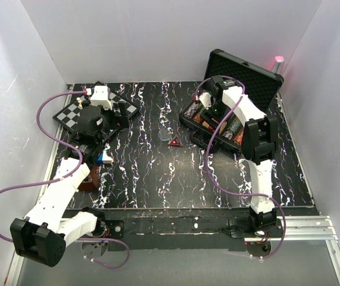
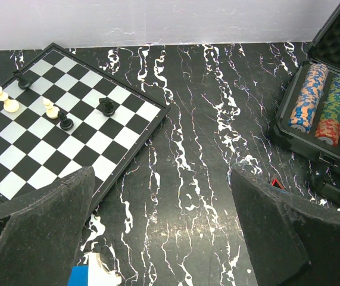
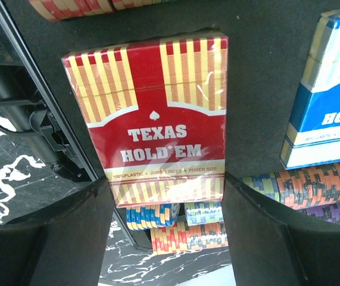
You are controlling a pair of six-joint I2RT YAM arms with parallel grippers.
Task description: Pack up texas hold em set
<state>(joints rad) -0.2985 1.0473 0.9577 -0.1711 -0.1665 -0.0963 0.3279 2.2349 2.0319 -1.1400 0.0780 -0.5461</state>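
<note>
The black briefcase [image 1: 241, 74] lies open at the back right, lid up, with rows of multicoloured poker chips [image 2: 315, 95] in its foam. My right gripper [image 1: 208, 110] hangs over the case. In the right wrist view the gripper [image 3: 167, 182] is open at the lower end of the red "Texas Hold'em" card box [image 3: 158, 119]. A blue card box [image 3: 330, 113] lies to its right, and chip rows [image 3: 175, 229] show below. My left gripper [image 1: 111, 138] is open and empty above the table at the left; its wrist view [image 2: 164, 226] shows bare marbled table between the fingers.
A black-and-white chessboard [image 1: 68, 116] with a few pieces [image 2: 105, 107] lies at the back left. A small blue-white block [image 1: 105, 157] sits just under the left gripper. A small red triangular piece [image 1: 174, 142] lies mid-table. White walls enclose the table.
</note>
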